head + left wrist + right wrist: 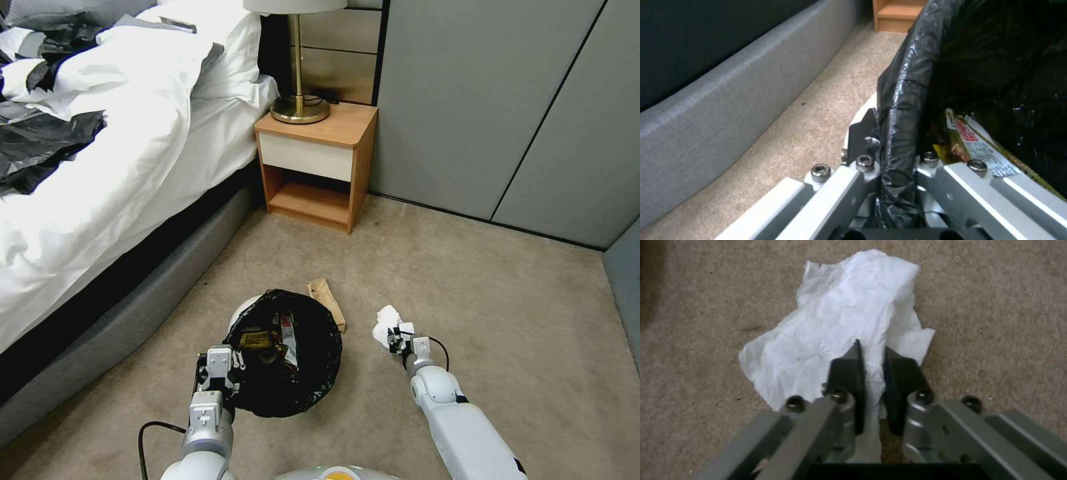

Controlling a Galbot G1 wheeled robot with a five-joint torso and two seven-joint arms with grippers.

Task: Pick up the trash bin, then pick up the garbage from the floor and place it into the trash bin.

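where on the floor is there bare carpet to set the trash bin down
Open carpet lies right of the crumpled tissue, out to the grey wall panels, and between the nightstand and the brown paper scrap. It is crowded around the trash bin held by the left pincer; the right pincer grips the tissue.

Beige carpet [467,280], white-sheeted bed [113,167], wooden nightstand [317,167], brass lamp [299,60], grey wall panels [493,100]

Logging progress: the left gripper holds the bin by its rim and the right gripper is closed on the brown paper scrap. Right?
Not quite. The right gripper is closed on the white tissue, as the right wrist view shows; the brown scrap lies on the carpet beside the bin. The left gripper does hold the bin by its rim.
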